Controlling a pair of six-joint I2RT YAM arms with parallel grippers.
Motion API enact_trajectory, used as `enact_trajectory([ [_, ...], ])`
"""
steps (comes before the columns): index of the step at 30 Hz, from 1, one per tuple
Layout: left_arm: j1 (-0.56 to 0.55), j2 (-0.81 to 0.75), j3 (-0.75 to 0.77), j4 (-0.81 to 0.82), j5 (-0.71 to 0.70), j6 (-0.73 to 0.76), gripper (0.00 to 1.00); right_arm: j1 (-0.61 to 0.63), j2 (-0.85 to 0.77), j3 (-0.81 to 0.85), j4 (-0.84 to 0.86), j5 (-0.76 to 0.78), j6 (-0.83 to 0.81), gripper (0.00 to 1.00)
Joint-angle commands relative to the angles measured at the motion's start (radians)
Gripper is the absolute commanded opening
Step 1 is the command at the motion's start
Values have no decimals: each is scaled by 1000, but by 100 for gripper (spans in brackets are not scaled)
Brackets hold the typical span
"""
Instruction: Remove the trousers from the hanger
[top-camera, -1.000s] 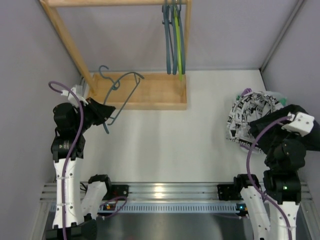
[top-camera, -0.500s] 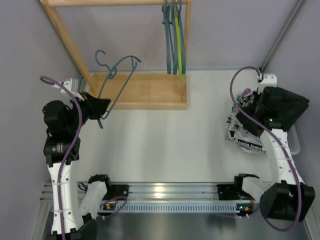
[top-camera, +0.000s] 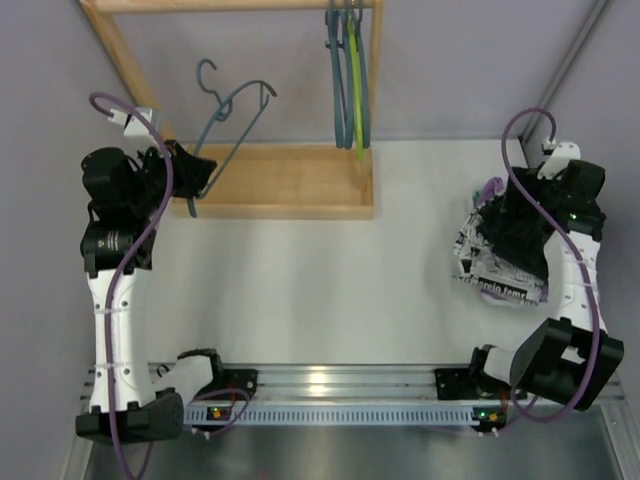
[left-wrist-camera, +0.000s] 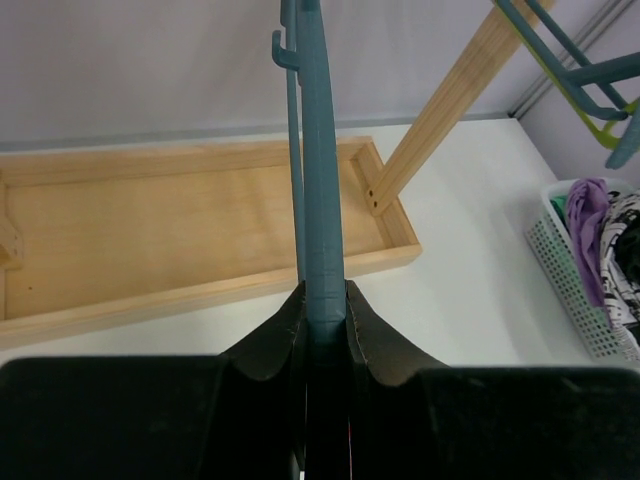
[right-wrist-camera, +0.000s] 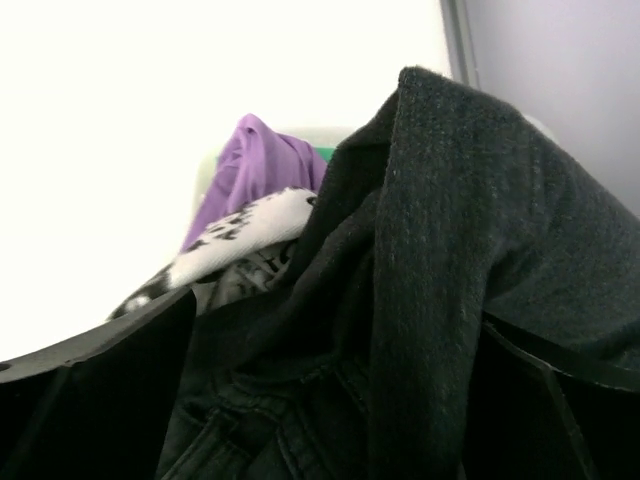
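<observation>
In the last 1 second we see the left gripper (top-camera: 192, 172) climb away from the arm bases. It has gone from in front of the wooden tray (top-camera: 300, 190) to over its left end, carrying the blue-grey hanger (top-camera: 238, 108) upward (the hook now shows against the back wall (top-camera: 450, 60)). Meanwhile the right arm (top-camera: 572, 250) has reached further out and come down. The right gripper (top-camera: 510, 222) now sits over the printed trousers (top-camera: 482, 268), with the black trousers (right-wrist-camera: 430, 230) draped between its spread fingers and covering more of the print.
</observation>
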Motion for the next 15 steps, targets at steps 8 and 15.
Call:
enact_trajectory([
  [8, -237, 150, 252, 68, -232, 99, 0, -32, -99, 267, -151, -167, 70, 100],
  [15, -306, 282, 432, 74, -447, 128, 0, -37, -154, 376, -221, -160, 84, 99],
])
